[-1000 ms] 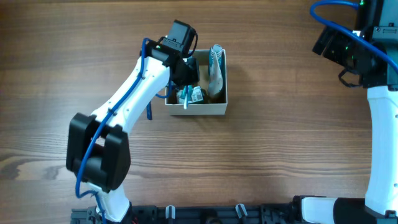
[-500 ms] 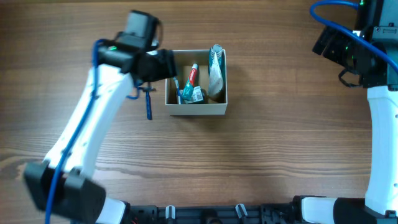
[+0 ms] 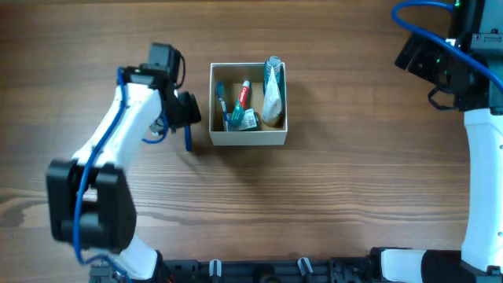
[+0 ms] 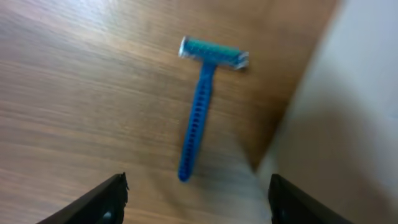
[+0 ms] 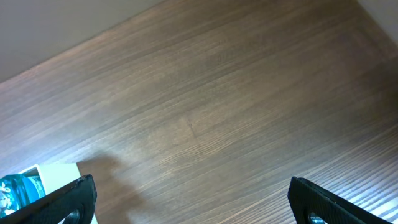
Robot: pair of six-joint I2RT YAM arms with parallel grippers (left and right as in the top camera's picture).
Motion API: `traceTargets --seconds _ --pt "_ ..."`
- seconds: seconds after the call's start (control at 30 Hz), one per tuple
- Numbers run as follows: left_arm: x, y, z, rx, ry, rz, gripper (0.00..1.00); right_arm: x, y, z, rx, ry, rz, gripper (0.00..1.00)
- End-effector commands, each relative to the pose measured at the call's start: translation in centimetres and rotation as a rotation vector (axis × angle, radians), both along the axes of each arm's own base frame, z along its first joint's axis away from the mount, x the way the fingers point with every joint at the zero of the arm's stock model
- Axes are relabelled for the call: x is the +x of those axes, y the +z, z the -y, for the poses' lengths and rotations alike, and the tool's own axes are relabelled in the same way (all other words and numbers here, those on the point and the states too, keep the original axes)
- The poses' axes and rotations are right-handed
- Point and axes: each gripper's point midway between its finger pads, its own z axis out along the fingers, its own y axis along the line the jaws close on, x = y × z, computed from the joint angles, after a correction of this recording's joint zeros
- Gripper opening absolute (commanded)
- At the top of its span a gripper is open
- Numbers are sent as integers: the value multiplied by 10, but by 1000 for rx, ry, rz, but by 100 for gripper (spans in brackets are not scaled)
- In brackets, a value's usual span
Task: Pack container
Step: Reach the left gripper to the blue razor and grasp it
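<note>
The container (image 3: 248,139), a white-walled box with a tan inside, stands at the table's middle. A red-and-white tube (image 3: 244,96), a blue toothbrush (image 3: 222,104) and a pale pouch (image 3: 272,93) lie in it. A blue razor (image 3: 189,138) lies on the wood just left of the box. My left gripper (image 3: 187,112) hovers above the razor, open and empty. In the left wrist view the razor (image 4: 200,106) lies ahead of the left gripper (image 4: 199,202), with the box's white wall (image 4: 339,124) at the right. My right gripper (image 5: 199,202) is open over bare wood.
The right arm (image 3: 452,71) stays at the table's far right corner, well away from the box. A corner of the container (image 5: 59,171) shows at the lower left of the right wrist view. Brown wood surrounds the box.
My left gripper has opened and drawn back out of the container to the left, and now hangs over the razor. The right arm has not moved.
</note>
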Motion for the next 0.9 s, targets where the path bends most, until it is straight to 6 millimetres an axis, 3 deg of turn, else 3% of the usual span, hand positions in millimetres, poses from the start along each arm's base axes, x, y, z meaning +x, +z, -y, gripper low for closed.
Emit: traceTargets --seconds 0.0,0.2,0.3,0.4,0.5,0.57,0.7,0.77,0.87 --pt "-8 -37 0 2 19 -77 70 2 0 1 -2 -9 2 100" --pt "-6 -70 0 10 17 -123 66 2 0 1 -2 -9 2 100" --pt "-5 -80 0 12 10 -132 59 2 0 1 -2 -9 2 100" --pt "-3 -89 0 14 -10 -139 45 2 0 1 -2 -9 2 100" --pt "-4 -92 0 15 -9 -146 17 2 0 1 -2 -9 2 100" --pt "-3 -88 -1 13 -7 -136 6 2 0 1 -2 -9 2 100" --pt "0 -71 -5 8 6 -106 4 2 0 1 -2 -9 2 100" --pt "1 -55 -6 5 10 -82 4 2 0 1 -2 -9 2 100" --pt "6 -13 -6 -4 9 -17 4 2 0 1 -2 -9 2 100"
